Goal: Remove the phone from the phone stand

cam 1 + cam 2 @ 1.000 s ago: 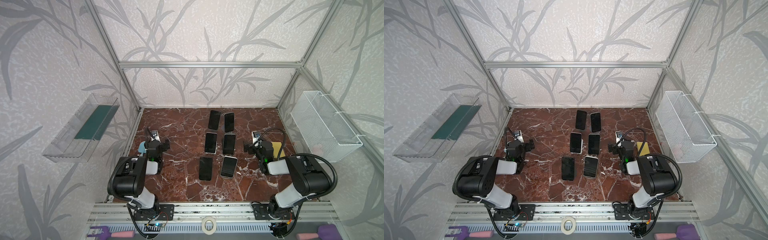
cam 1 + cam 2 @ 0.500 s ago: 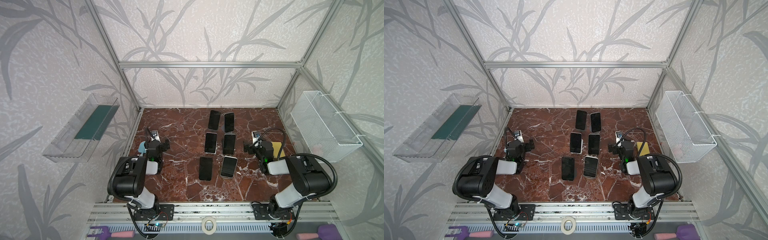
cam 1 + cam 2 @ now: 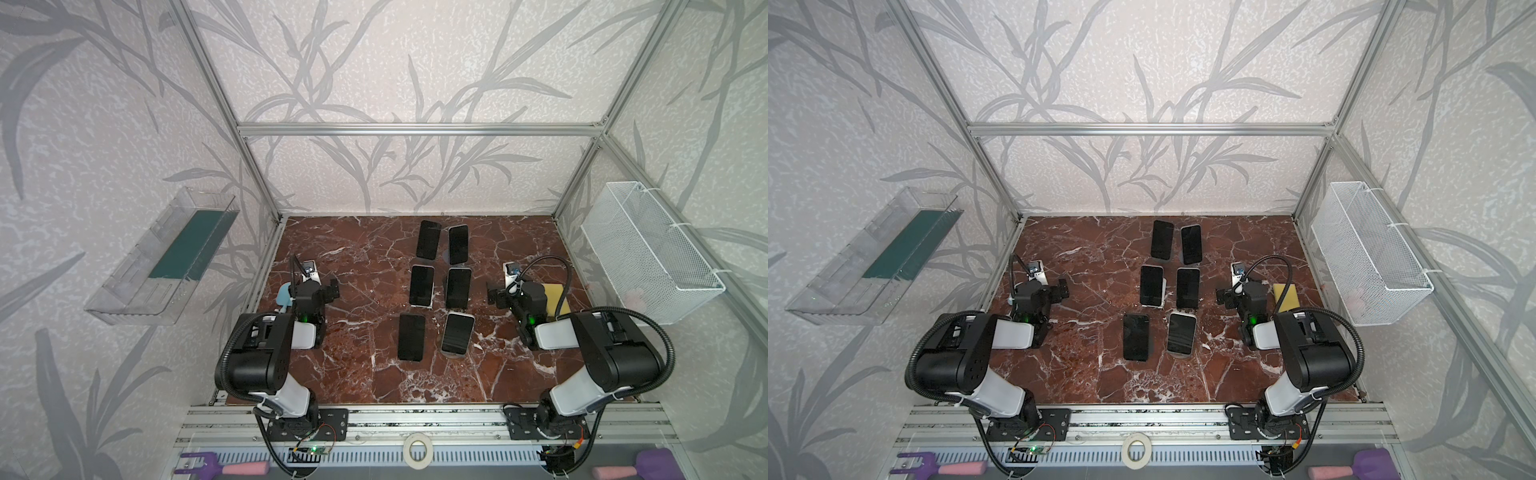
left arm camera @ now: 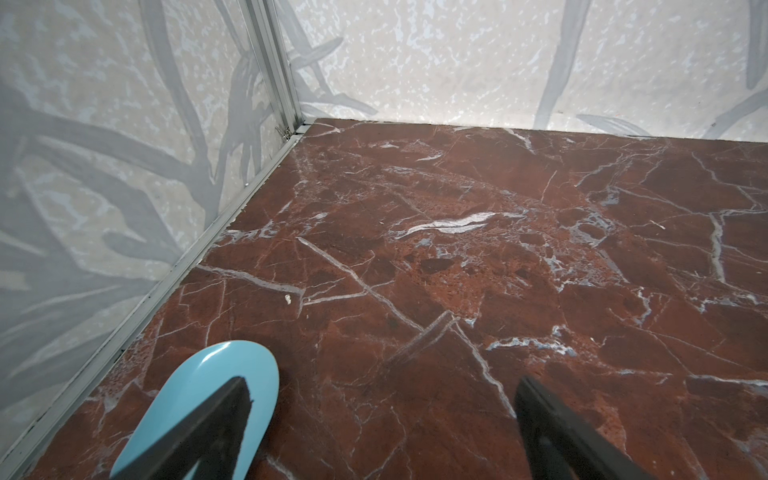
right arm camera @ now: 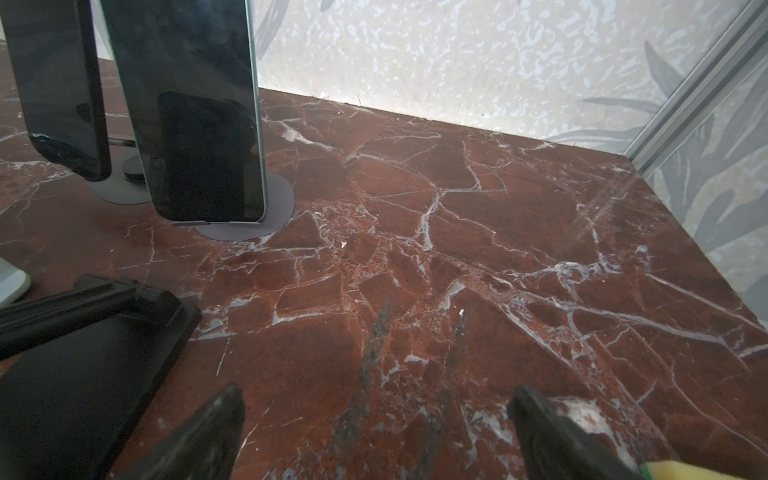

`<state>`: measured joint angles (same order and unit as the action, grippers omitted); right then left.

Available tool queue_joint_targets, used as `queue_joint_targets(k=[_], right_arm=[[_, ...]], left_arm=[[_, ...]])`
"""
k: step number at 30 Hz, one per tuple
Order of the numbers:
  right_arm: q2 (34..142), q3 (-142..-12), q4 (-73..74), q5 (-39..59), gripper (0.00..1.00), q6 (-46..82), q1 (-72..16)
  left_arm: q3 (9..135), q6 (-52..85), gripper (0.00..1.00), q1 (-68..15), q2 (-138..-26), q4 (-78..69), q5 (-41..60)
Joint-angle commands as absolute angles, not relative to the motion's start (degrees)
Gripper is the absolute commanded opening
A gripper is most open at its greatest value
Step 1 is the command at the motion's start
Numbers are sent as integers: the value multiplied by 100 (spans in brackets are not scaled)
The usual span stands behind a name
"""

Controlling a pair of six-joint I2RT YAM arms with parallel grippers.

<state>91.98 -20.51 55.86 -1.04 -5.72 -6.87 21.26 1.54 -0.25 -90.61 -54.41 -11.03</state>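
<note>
Now, both open: left gripper [image 4: 382, 399] over a blue spoon [image 4: 199, 374], right gripper [image 5: 374, 407] beside a yellow sponge [image 3: 549, 295].

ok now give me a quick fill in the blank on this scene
The marble table carries ___ phones in two columns.
The left hand and the right hand are both ___, holding nothing.
The sponge beside the right hand is ___ in colour.
Missing words: six; open; yellow

No text, label, brand or number can be read. The phone [image 5: 199, 124] ahead of the right gripper's [image 5: 378, 401] jaws is shown with a dark screen.
</note>
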Motion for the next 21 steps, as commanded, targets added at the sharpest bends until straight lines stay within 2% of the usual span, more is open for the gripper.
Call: queue_joint_targets(k=[1, 21], right_arm=[[9105, -2074, 5778, -176, 99, -610, -721], [9105, -2083, 5764, -167, 99, -615, -721]], left_arm=[[2145, 158, 99, -26, -9008, -5489, -1167], [2162, 183, 99, -1, -9007, -5452, -1122]])
